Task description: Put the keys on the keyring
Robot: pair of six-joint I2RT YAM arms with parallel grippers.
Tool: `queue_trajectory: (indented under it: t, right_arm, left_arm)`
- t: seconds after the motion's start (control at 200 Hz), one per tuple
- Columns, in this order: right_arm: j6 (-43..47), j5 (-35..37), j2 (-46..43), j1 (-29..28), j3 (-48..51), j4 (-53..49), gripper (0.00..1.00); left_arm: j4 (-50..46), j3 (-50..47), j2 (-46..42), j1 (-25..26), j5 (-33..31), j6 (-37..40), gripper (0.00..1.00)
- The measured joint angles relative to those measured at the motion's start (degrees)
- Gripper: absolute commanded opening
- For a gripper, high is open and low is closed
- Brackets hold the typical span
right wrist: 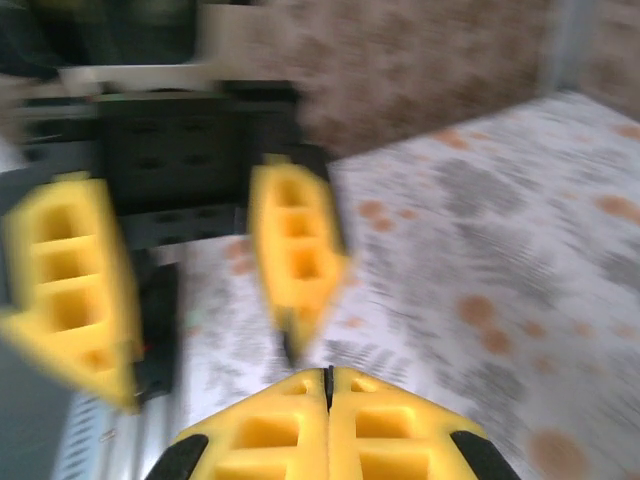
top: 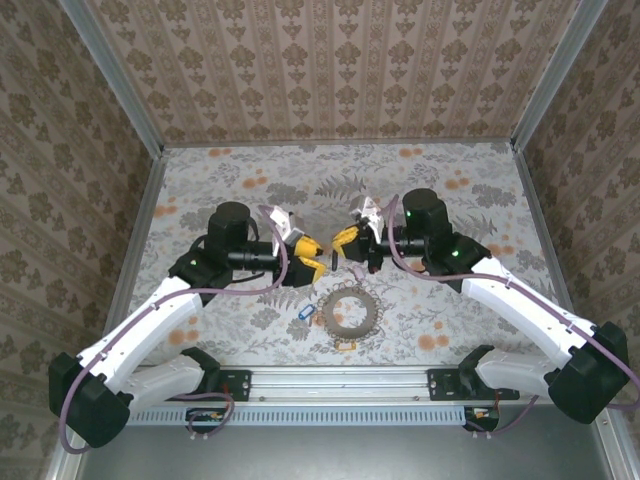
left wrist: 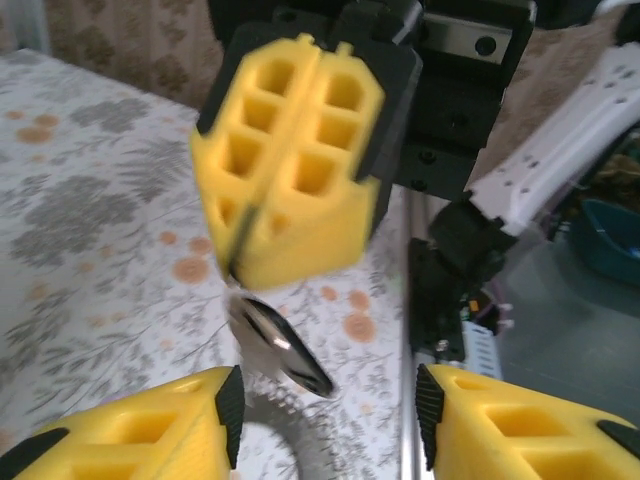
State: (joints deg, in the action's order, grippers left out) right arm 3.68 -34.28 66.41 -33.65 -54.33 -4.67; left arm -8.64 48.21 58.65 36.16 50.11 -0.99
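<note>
Grips the key point(left wrist: 280, 345) in the tightly closed right gripper point(left wrist: 240, 270); holds the left gripper point(left wrist: 330, 400) partly spread, clasping nothing, above the keyring point(left wrist: 285, 440).

The left arm point(top: 150, 330) and the right arm point(top: 520, 300) rise from their bases with elbows bent outward. Their forearms turn inward, so the two wrists face each other at mid-reach. The left tool point(top: 312, 256) points toward the right arm, and its yellow fingers point(left wrist: 130, 430) are spread well apart, black pads facing inward. The right tool point(top: 338, 242) points back at it, nearly tip to tip, and sits slightly farther from the bases in the top view. Its fingers point(left wrist: 290, 170) are pressed flat together along their whole length, pinching the key point(left wrist: 272, 340) at the tips. The right wrist view is blurred, with that closed pair at the bottom edge and the left tool's parted fingers opposite.
</note>
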Motion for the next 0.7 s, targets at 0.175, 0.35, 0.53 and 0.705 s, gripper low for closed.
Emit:
queue_trajectory:
  t: [0.175, 0.35, 0.53, 0.705]
  right_arm:
    - [-7.9, 22.8, -6.7, 1.4, 8.4, -3.5, 0.00]
    - [-17.3, 41.1, -18.5, 2.5, 16.5, -14.4, 0.00]
    - [-29.6, 51.4, -19.2, 3.6, 16.8, -27.8, 0.00]
    - [-40.1, 55.0, -13.9, 4.2, 16.8, -37.7, 0.00]
  left_arm:
    - [-4.3, 0.0, 1.1, -2.6, -5.8, -0.1, 0.56]
    - [-6.5, -0.1, 1.9, -3.0, -10.8, -0.5, 0.60]
    - [-6.8, -0.3, 3.3, -4.2, -15.6, -1.0, 0.59]
    - [-6.9, -1.2, 5.2, -4.4, -17.5, -2.1, 0.59]
